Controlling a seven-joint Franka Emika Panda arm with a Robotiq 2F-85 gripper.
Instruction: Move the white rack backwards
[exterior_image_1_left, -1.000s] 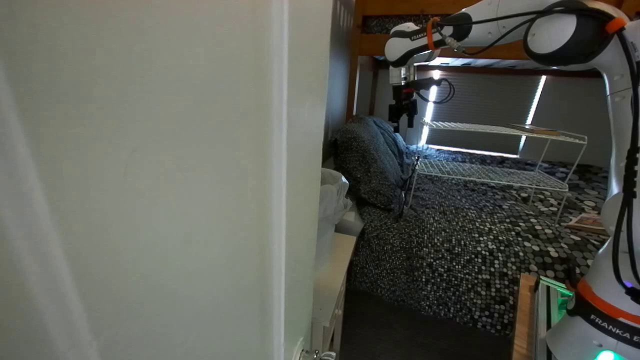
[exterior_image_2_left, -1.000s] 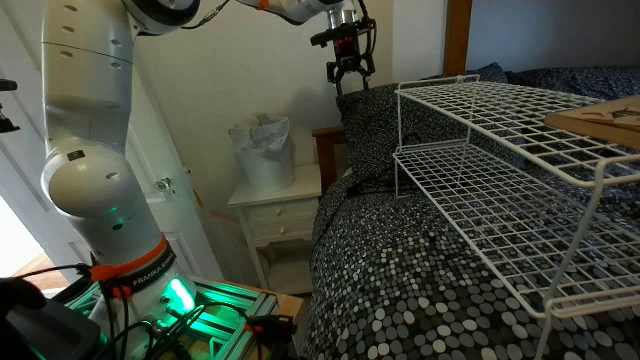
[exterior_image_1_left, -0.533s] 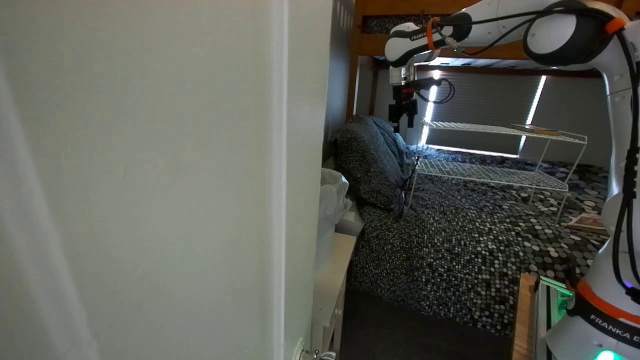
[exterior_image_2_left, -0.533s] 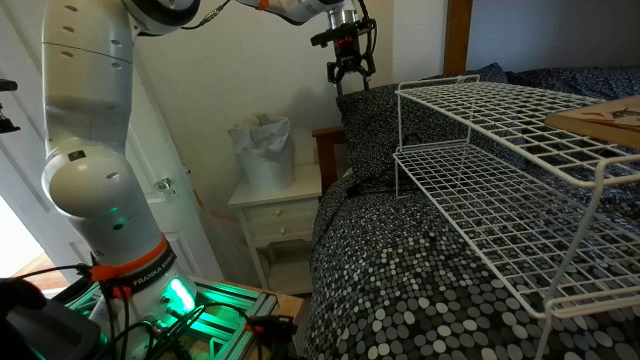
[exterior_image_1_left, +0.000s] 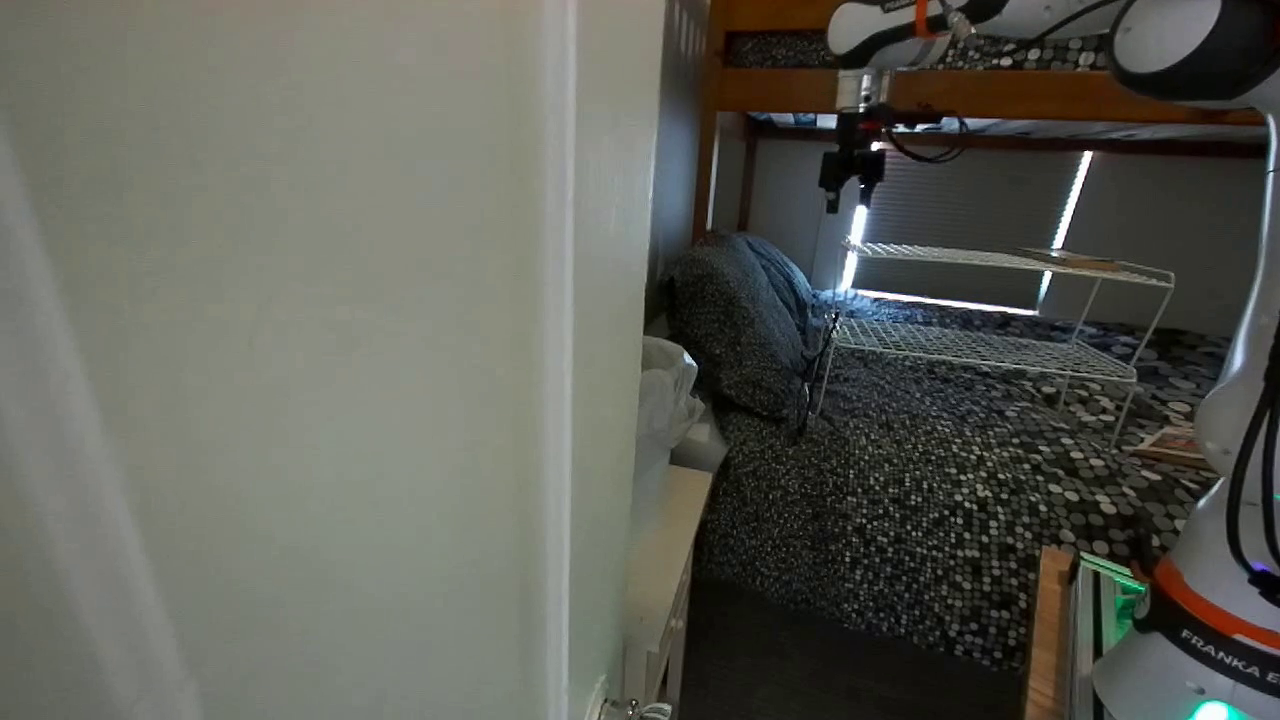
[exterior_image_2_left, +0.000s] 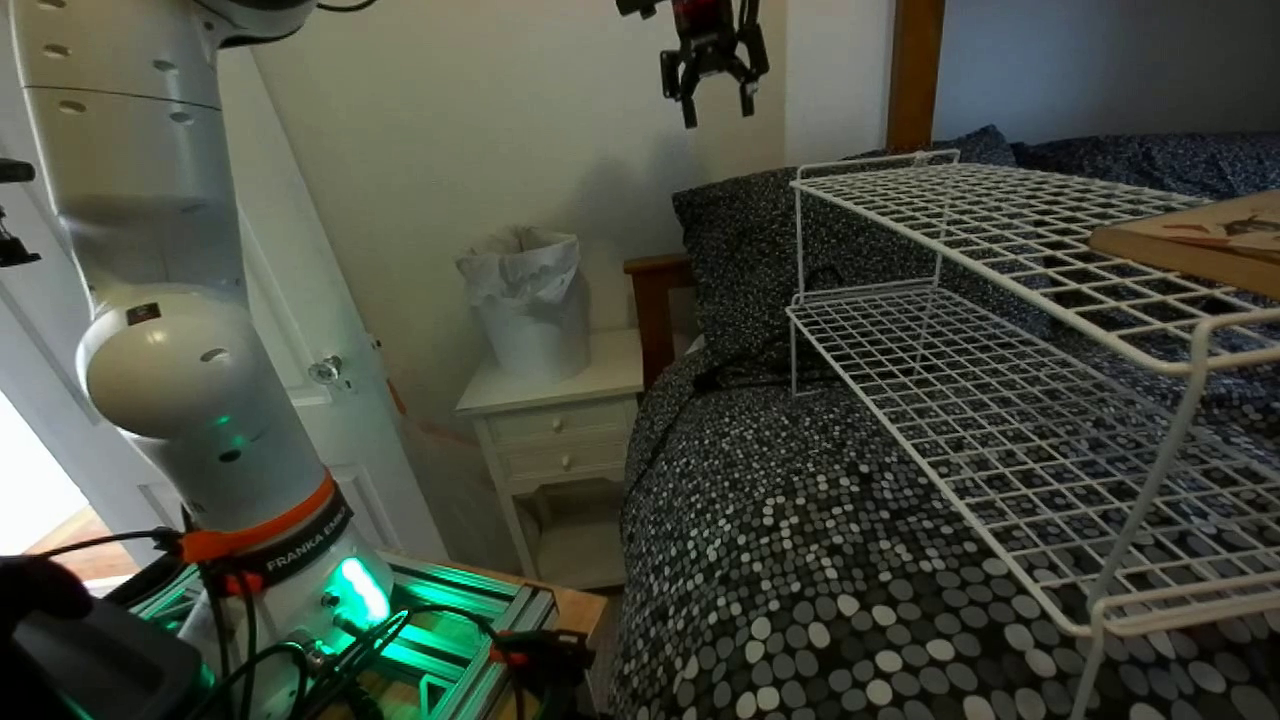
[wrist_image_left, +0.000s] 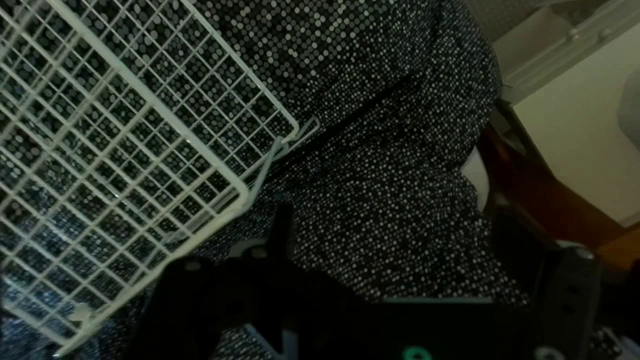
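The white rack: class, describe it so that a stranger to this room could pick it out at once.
Start at the dark, dotted lower bunk. On it, near the bulky pillow, stands the white rack: two long wire-grid shelves, one above the other, on thin legs. Unlike the white nightstand beside the bunk, it is see-through, dots showing between its rods.

In an exterior view the pincer (exterior_image_2_left: 719, 118) hangs, jaws apart, higher than a speckled pillow (exterior_image_2_left: 745, 240). Below and right of the pincer stands the white wire rack (exterior_image_2_left: 1040, 302); below and left, a lined wastebasket (exterior_image_2_left: 540, 335).
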